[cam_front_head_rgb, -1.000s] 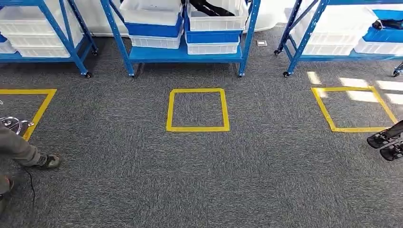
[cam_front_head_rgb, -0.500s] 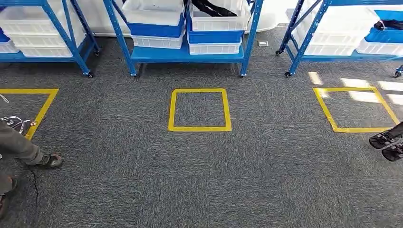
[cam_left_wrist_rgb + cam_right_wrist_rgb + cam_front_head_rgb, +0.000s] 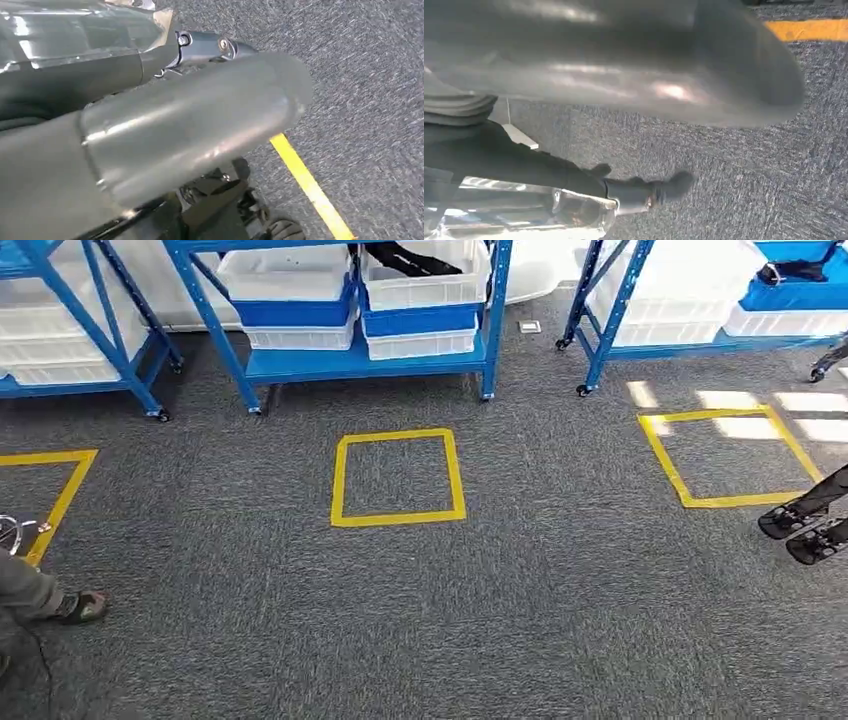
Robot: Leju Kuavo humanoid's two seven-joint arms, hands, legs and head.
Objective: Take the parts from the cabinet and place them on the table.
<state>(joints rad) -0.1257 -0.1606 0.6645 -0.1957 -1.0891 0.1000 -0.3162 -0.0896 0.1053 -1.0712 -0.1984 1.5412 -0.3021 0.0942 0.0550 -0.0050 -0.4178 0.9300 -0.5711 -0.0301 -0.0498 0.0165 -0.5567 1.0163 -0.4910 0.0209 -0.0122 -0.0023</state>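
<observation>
The middle blue cabinet (image 3: 350, 365) stands ahead across the carpet, with white and blue bins on its low shelf. Black parts (image 3: 405, 257) lie in its right white bin (image 3: 425, 285). Another black part (image 3: 795, 270) sits in a blue bin on the rack at the right. My left hand (image 3: 190, 125) hangs over the carpet with its thick thumb and a dark finger (image 3: 210, 47) stretched out straight. My right hand (image 3: 624, 65) hangs the same way, a dark finger (image 3: 644, 192) extended. I see nothing gripped in either hand.
Yellow tape squares mark the carpet in the middle (image 3: 398, 517), at the right (image 3: 730, 502) and at the left (image 3: 60, 495). A person's grey leg and shoe (image 3: 80, 607) are at the left edge. Two black shoes (image 3: 805, 530) are at the right edge. A third rack (image 3: 70, 340) stands far left.
The whole picture has shifted left and tilted a little, so the camera moved. The person's shoe at the left sits lower and nearer the edge.
</observation>
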